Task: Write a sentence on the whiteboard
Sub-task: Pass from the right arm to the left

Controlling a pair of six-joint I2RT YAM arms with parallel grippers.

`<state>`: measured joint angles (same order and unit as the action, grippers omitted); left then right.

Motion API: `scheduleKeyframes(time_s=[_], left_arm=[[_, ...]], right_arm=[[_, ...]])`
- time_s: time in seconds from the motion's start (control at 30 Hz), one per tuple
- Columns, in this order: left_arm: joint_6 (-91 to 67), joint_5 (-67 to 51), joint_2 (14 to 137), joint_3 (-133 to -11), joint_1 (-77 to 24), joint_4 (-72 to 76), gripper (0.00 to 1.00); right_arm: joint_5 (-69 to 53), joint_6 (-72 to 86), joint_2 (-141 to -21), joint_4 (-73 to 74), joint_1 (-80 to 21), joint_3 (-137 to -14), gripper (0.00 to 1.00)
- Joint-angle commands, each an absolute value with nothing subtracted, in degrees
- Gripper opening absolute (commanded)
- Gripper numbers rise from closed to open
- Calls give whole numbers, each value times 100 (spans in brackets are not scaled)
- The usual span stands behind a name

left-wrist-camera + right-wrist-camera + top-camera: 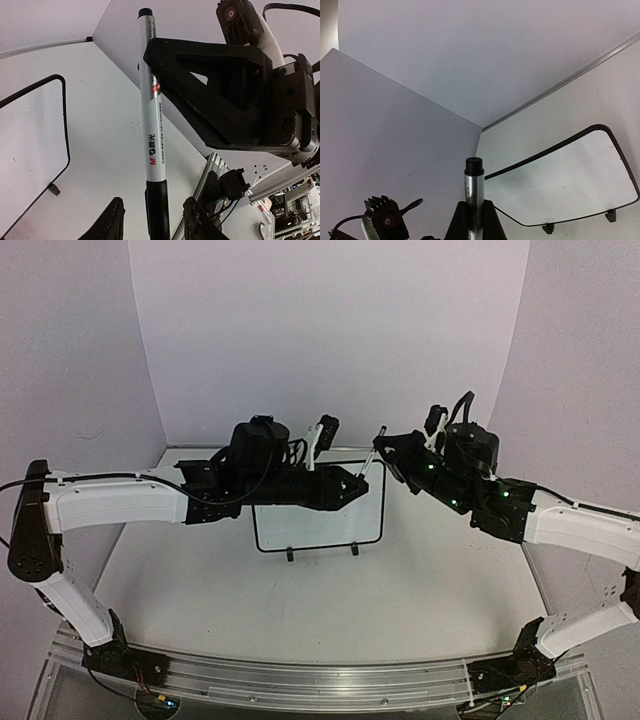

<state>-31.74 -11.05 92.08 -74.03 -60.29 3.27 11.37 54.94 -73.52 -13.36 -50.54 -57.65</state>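
Left hand around right hand's marker

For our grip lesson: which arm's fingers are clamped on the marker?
The right arm's fingers: they pinch the marker on its silver barrel. The left arm's fingers only flank its black end, gaps showing.
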Motion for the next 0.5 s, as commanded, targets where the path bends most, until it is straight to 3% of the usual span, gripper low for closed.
scheduleKeyframes(time_s=[0.0,0.4,0.47], left_arm=[[-3199,-1220,9280,-7729,-6066,505,36],[-3142,-1147,9336,-7770,-6068,415,2],[-3101,-1134,9331,-7762,-6068,334,0]], right_arm=[[1296,5454,-7321,-1522,-5078,-5898,0],[1283,5300,-7263,-1127,-5078,-5922,0],[1346,5190,-7208,-810,-5072,-6005,5]])
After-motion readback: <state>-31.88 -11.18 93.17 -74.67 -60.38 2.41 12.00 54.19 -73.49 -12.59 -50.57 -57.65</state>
